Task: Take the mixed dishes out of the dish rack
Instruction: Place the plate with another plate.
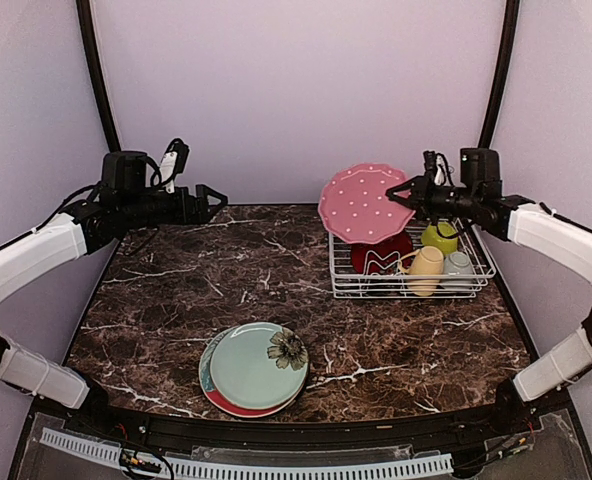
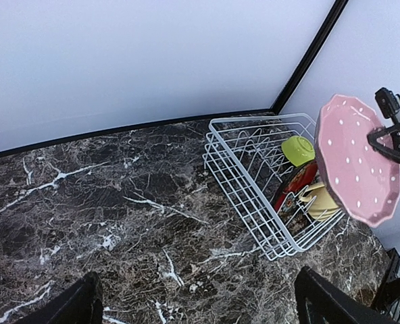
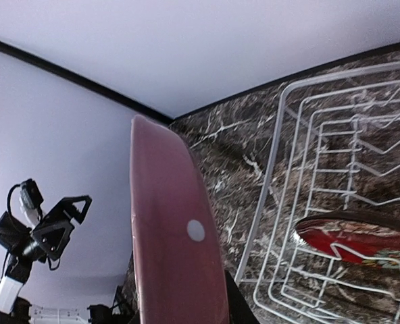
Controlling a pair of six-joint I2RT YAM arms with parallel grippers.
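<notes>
1. The right end effector (image 1: 400, 193) is closed on the right edge of the pink plate (image 1: 361, 203), its jaws narrowed to the rim's thickness.
2. The pink plate is held in the air above the left end of the rack (image 1: 376, 291). It tilts steeply, and its white-dotted face is turned toward the left arm.
3. In the right wrist view the plate (image 3: 173, 250) is seen almost edge-on. It appears clear of the rack wires (image 3: 274, 175), which lie below and beside it.
4. The left end effector (image 1: 216, 199) hangs above the back-left part of the counter (image 1: 176, 290). Its fingers (image 2: 78, 307) are spread as wide as they go, with nothing between them.
5. The rack stands at the back right of the counter, well apart from the left arm.
6. A red plate (image 1: 381, 250) stands on edge in the rack's left half, among the prongs.
7. To the right of it, a pale yellow mug (image 1: 426, 268) lies tipped in the rack.
8. A lime bowl (image 1: 439, 238) sits behind the mug, and a pale blue cup (image 1: 459, 266) is at the rack's right end.
9. Near the front of the counter lies a flat stack of plates. A teal plate (image 1: 251, 365) is on top and a red-rimmed plate (image 1: 226, 405) shows beneath it.
10. A dark flower (image 1: 288, 348) shows at the stack's right edge. It belongs to the top plate.
</notes>
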